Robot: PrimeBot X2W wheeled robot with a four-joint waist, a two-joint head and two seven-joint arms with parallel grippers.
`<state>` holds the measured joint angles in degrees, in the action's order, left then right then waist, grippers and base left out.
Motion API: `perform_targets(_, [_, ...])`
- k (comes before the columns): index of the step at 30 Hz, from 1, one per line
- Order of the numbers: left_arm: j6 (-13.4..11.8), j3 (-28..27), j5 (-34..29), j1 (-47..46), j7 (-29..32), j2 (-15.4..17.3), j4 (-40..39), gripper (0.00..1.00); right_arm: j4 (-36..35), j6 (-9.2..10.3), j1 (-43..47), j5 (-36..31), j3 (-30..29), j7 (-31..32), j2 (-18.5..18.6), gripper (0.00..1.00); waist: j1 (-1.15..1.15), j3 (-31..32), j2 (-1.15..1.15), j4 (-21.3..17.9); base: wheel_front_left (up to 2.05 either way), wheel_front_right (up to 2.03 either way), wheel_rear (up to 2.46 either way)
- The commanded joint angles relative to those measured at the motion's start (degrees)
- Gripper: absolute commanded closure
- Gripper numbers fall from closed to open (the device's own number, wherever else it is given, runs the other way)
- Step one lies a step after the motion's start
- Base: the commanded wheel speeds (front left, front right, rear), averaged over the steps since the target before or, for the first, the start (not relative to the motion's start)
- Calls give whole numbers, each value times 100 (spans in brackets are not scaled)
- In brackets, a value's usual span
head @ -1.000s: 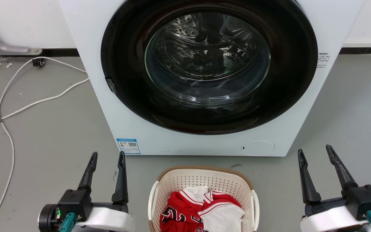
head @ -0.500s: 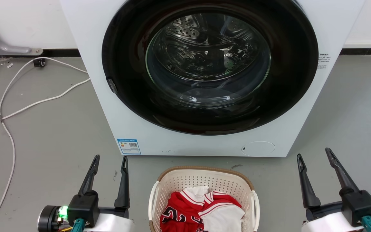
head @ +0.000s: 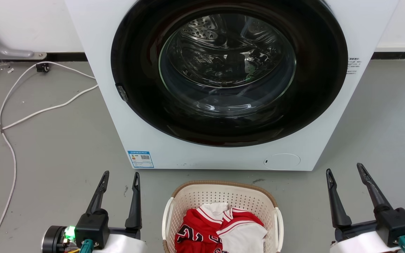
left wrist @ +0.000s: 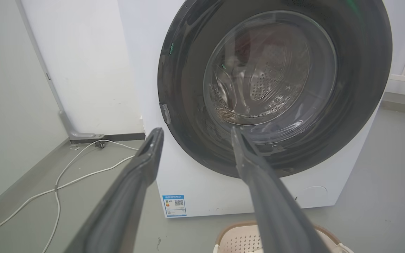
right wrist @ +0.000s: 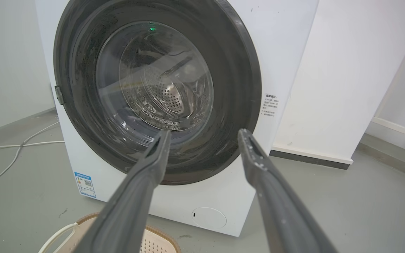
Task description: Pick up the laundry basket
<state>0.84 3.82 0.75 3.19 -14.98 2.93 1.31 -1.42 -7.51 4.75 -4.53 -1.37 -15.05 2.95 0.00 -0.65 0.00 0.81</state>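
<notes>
two pincers point at the biggest thing here, the white washing machine (head: 97, 88). it stands just beyond both sets of fingertips, its round dark door shut over a bare steel drum. under both pincers runs the grey floor (head: 47, 140).

between them on that floor sits the laundry basket (head: 223, 193). it is nearer the left pincer (head: 121, 174) than the right pincer (head: 344, 168) and touches neither. its far brown rim lies a little behind the fingertips (the left wrist camera catches that rim low down, under the finger nearer the basket).

both pincers are spread wide with nothing between the fingers, which point toward the machine. compared with a second ago each has drawn back a little from the washer, the left one more plainly. their spread is unchanged. the machine and basket lie where they did, so the camera has hardly moved.

inside the basket is a heap of red-and-white clothes (head: 202, 228). a white cable (head: 9, 147) trails over the floor well out past the left pincer's outer finger. a small blue sticker (head: 140, 159) on the washer's front sits just ahead of that pincer's inner fingertip. a green light (head: 69, 232) behind the same pincer's fingers glows brighter than a second ago.
</notes>
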Motion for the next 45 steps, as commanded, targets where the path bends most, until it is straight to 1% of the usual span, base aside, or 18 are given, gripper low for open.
perform_targets(1, [-12, 9, 2, 48, -31, 3, 12, 0, 18, 4, 47, 17, 1, -20, -13, 0, 0, 2, 0, 2, 0, 0, 0])
perform_targets(15, [-69, -43, -10, -61, -31, -1, 108, 0, 27, 4, -23, -14, 59, -20, -13, 0, 0, -97, 0, -2, 0, 0, 0])
perform_targets(20, [60, -108, 38, -335, -24, 15, 357, 0, 144, 4, -239, -54, 97, -17, -13, 0, 0, -397, 0, -6, 0, 0, 0])
perform_targets(25, [250, -158, 76, -940, -24, 79, 820, 0, 644, 4, -755, -149, 197, -17, -13, 0, 0, -1051, 0, -57, 0, 0, 0])
perform_targets(31, [449, -181, 113, -1673, -24, 155, 1673, 0, 1393, 4, -1447, -344, 318, -17, -11, 0, 0, -1805, 0, -133, 0, 0, 0])
perform_targets(41, [608, -130, 204, -2745, -24, 268, 2973, 0, 2917, 4, -2459, -752, 512, -16, -13, 0, 0, -2952, 0, -248, 0, 0, 0])
perform_targets(45, [641, -67, 263, -3148, -24, 304, 3553, 0, 3339, 5, -2866, -817, 557, -17, -11, 0, 0, -3388, 0, -257, 0, 0, 0])
